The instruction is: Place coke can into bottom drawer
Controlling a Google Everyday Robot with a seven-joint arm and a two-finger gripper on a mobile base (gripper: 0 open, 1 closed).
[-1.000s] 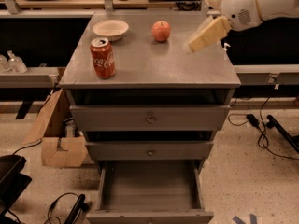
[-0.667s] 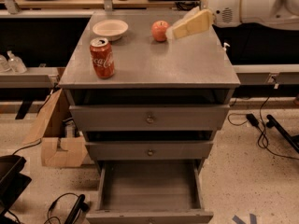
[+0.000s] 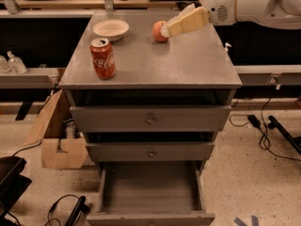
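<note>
The gripper (image 3: 172, 28) hangs over the back of the cabinet top (image 3: 183, 62), its pale tip well above the apple (image 3: 158, 31) and only overlapping it in view. From this angle it reads as 1 wedge, so I cannot tell whether it is spread or closed; nothing shows in its grasp. The coke can (image 3: 103, 59) stands upright well to the left of the tip and nearer the front edge, untouched, with the bowl (image 3: 111, 29) behind it, also left of the tip. Far below the tip the bottom drawer (image 3: 150, 189) is pulled out with its floor bare, presumably ready to take the can, while the 2 knobbed drawers (image 3: 150, 119) above sit closed. The grasp looks not yet made: the gripper likely must travel left to the can.
</note>
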